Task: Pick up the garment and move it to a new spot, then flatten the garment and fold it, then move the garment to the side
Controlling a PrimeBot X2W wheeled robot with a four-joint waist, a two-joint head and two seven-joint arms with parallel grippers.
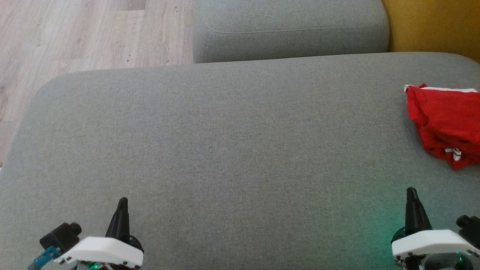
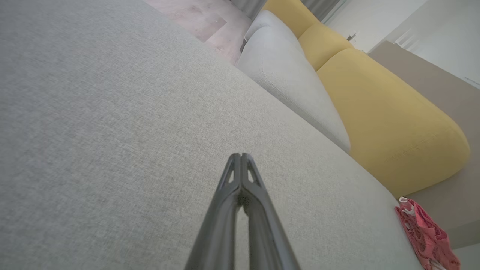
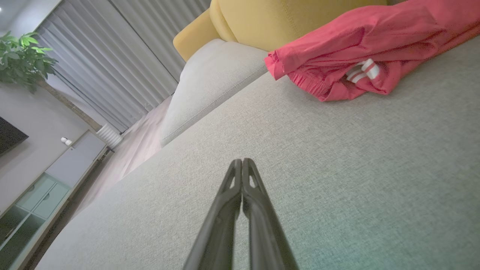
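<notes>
The garment (image 1: pixel 446 120) is red with white trim and lies crumpled at the right edge of the grey sofa seat (image 1: pixel 225 150). It also appears at the far lower right of the left wrist view as the garment (image 2: pixel 425 234), and across the top right of the right wrist view as the garment (image 3: pixel 360 52). My left gripper (image 1: pixel 122 201) hovers at the lower left, shut and empty, its fingertips together (image 2: pixel 240 155). My right gripper (image 1: pixel 411 191) sits at the lower right, shut and empty (image 3: pixel 242 161), a short way in front of the garment.
A grey back cushion (image 1: pixel 288 30) stands behind the seat, with a yellow cushion (image 1: pixel 431 22) at its right. Wooden floor (image 1: pixel 75 33) lies beyond the seat's rounded left edge. Curtains, a plant (image 3: pixel 22 56) and a low cabinet (image 3: pixel 48 180) stand across the room.
</notes>
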